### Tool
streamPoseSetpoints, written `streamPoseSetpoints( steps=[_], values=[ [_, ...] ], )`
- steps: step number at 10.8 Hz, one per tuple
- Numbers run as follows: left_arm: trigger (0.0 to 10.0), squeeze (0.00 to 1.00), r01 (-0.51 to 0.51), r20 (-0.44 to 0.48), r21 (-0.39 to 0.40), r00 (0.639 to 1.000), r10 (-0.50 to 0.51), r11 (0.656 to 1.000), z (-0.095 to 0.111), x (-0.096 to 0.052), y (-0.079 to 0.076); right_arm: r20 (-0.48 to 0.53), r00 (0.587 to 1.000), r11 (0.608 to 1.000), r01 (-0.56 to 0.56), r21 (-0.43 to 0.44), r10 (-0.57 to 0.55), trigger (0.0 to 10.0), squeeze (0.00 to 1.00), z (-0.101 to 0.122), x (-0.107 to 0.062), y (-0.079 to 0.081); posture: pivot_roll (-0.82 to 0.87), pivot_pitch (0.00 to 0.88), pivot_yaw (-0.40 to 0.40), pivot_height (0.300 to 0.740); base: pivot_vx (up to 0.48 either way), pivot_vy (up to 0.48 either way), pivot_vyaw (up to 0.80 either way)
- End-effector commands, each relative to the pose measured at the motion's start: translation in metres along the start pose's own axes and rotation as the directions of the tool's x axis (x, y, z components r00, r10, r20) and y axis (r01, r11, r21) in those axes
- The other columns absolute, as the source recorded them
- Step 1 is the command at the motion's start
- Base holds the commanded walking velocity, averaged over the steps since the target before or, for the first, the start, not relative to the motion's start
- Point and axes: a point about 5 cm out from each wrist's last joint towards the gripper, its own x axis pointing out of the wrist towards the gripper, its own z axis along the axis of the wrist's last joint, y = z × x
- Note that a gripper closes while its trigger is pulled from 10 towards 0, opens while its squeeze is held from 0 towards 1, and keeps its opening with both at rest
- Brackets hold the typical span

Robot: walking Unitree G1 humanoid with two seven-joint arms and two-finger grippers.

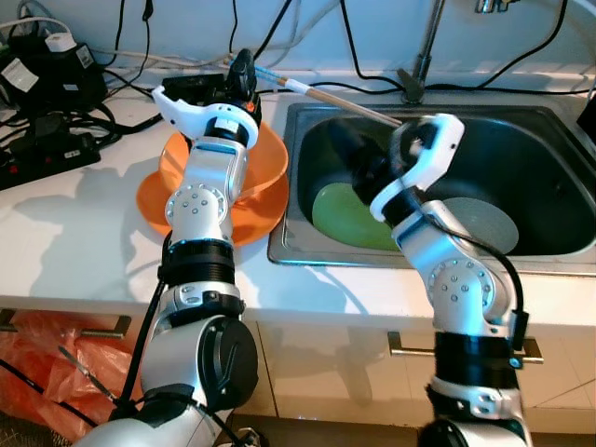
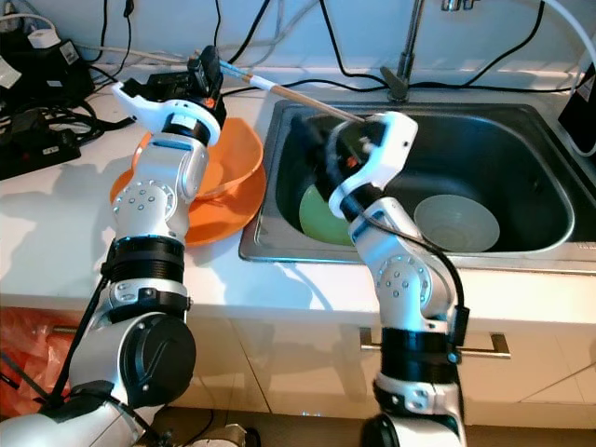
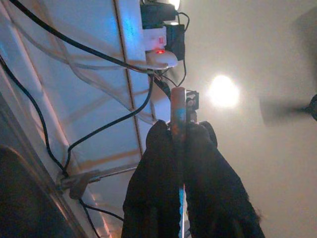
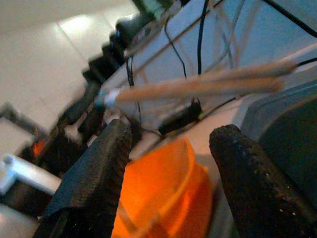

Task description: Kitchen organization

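Presently, left gripper (image 1: 244, 67): fingers pressed together on the chopsticks (image 1: 321, 95), gripped at one end above the orange bowl (image 1: 265, 158), the shafts slanting over the sink rim toward the basin.

Right gripper (image 4: 168, 163): fingers spread, nothing between them, raised over the left part of the sink (image 1: 549, 140).

Risks:
- thin sticks held at the tip could pivot or slide out if the pinch eases;
- the two arms sit close, so a careless swing might knock the sticks loose.

Surface: white counter (image 1: 74, 233) with orange plate (image 1: 154, 209) beneath the bowl; green plate (image 1: 340, 219) and grey bowl (image 2: 456, 223) in the steel basin.

Room: tangled cables and what appears to be a power strip (image 1: 47, 149) along the back wall.
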Motion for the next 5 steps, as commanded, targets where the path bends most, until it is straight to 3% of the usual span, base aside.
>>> streamPoseSetpoints(
  steps=[1, 5],
  values=[
    [0.0, 0.00, -0.046, -0.068, -0.072, 0.997, 0.041, 0.996, -0.035, -0.009, 0.011, 0.081, 0.997, 0.996, -0.027, 0.086, 0.020, 10.0, 0.00, 0.009, 0.006, 0.004, 0.06, 0.054, 0.074, 0.740, 0.000, 0.000, 0.00],
    [0.0, 0.00, -0.085, -0.112, -0.079, 0.991, 0.076, 0.993, -0.051, -0.017, 0.019, 0.179, 0.984, 0.975, -0.033, 0.219, -0.007, 10.0, 0.00, 0.016, 0.015, 0.001, 0.06, 0.063, 0.073, 0.740, 0.000, 0.000, 0.00]
  ],
)
